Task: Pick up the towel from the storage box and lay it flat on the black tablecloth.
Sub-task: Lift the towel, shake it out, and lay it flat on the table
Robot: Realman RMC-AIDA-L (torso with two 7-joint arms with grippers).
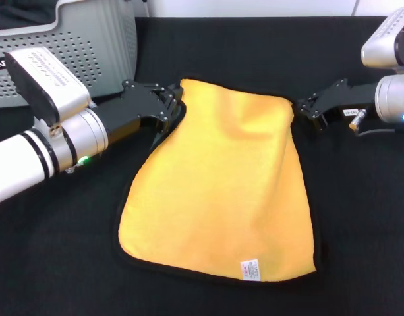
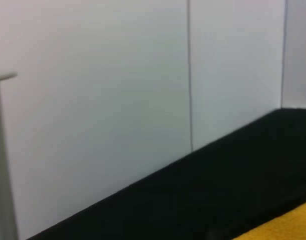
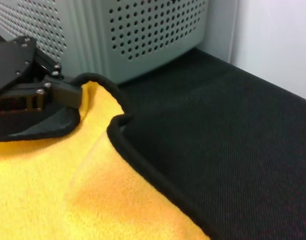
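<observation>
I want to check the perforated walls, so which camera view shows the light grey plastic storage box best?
The right wrist view: the light grey plastic storage box fills its upper part, its holes clear, behind the left pincer. The head view shows only one corner of it, behind the left arm. The left wrist view shows only a sliver of it, at the left edge.

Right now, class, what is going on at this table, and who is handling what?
A two-armed robot is laying a towel on the black tablecloth. The left gripper is at one far corner of the towel, the right gripper at the other. Most of the towel lies spread on the cloth, with a fold near the far edge. The storage box stands at the far left.
</observation>
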